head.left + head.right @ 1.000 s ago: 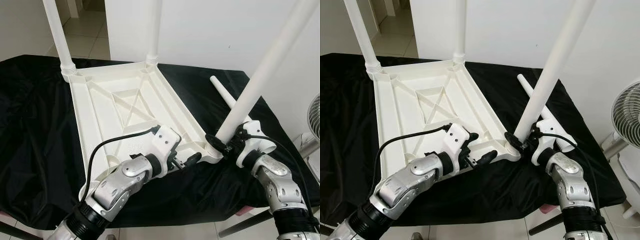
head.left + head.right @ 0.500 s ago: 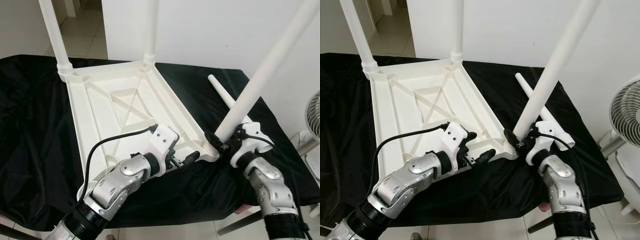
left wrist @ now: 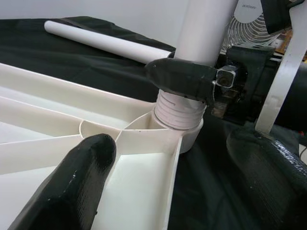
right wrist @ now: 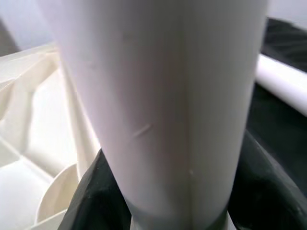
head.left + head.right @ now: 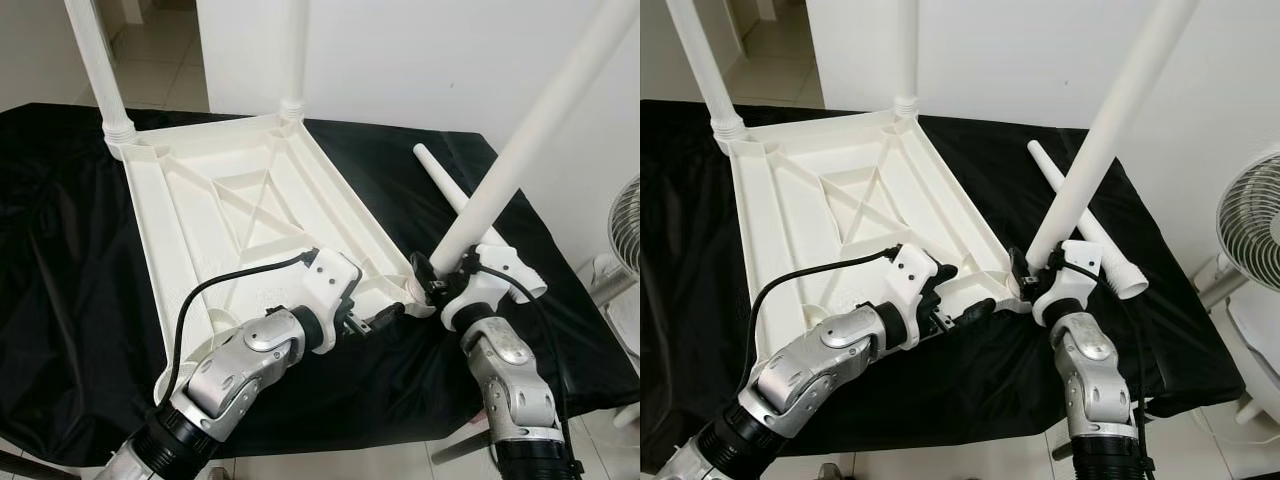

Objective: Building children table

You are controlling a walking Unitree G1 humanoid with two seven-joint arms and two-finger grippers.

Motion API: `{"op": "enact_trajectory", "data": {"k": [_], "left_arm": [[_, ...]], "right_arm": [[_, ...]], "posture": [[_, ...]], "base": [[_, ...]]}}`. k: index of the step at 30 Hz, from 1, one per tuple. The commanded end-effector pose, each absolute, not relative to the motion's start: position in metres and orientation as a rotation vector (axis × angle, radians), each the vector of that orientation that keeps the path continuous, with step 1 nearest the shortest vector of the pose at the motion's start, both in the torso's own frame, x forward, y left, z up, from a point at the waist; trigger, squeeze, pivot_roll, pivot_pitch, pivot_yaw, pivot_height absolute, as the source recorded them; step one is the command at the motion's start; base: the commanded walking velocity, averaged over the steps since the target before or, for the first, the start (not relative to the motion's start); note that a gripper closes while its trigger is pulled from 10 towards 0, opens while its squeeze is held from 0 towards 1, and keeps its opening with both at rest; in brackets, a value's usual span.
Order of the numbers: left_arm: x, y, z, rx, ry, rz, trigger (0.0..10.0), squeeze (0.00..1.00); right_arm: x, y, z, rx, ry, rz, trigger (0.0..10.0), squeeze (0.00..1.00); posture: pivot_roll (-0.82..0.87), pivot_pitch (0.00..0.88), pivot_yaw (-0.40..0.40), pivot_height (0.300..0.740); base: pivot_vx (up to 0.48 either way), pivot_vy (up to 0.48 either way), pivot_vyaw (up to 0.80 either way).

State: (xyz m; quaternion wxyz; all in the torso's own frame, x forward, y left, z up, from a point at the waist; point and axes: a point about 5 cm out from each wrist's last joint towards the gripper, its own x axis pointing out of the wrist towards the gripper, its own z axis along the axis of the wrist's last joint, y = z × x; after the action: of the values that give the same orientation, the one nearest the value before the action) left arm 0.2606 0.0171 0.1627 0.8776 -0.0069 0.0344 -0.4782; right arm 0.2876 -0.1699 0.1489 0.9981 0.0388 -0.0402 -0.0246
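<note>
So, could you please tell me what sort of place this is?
Probably a room in a home: tiled floor beyond a doorway, plain white wall, a standing fan, and a black-draped work surface.

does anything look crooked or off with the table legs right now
Yes. The leg the right gripper holds in the near corner socket of the upturned table top leans clearly outward, while the two far legs stand upright. A fourth leg lies loose on the black cloth.

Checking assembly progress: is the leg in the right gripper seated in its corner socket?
In: the leg's threaded base sits in the tabletop's corner socket, tilted.
</note>
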Motion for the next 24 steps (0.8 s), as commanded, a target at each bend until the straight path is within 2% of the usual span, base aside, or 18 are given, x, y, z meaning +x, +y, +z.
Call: {"op": "enact_trajectory", "data": {"k": [1,2,4,18,19,24], "left_arm": [[0.252,0.012,0.163,-0.012,0.072,-1.146,10.0,0.0],[0.252,0.011,0.163,-0.012,0.072,-1.147,10.0,0.0],[0.251,0.011,0.163,-0.015,0.073,-1.148,10.0,0.0],[0.251,0.009,0.164,-0.02,0.071,-1.153,10.0,0.0],[0.251,0.009,0.164,-0.022,0.07,-1.151,10.0,0.0],[0.251,0.009,0.163,-0.025,0.069,-1.145,10.0,0.0]], "right_arm": [[0.284,-0.178,0.137,0.084,-0.021,-0.135,10.0,0.0],[0.279,-0.175,0.137,0.076,-0.028,-0.222,10.0,0.0],[0.274,-0.164,0.139,0.092,-0.031,-0.272,10.0,0.0],[0.274,-0.162,0.141,0.096,-0.021,-0.232,10.0,0.0],[0.275,-0.162,0.141,0.104,-0.022,-0.219,10.0,1.0],[0.279,-0.168,0.146,0.103,-0.045,-0.173,10.0,1.0]], "posture": [[0.0,0.106,-0.054,0.74],[0.0,0.106,-0.054,0.74],[0.0,0.109,-0.053,0.74],[0.0,0.108,-0.061,0.74],[0.0,0.107,-0.064,0.74],[0.0,0.1,-0.072,0.74]], "base": [[0.0,0.0,0.0],[0.0,0.0,0.0],[0.0,0.0,0.0],[0.0,0.0,0.0],[0.0,0.0,0.0],[0.0,0.0,0.0]]}}
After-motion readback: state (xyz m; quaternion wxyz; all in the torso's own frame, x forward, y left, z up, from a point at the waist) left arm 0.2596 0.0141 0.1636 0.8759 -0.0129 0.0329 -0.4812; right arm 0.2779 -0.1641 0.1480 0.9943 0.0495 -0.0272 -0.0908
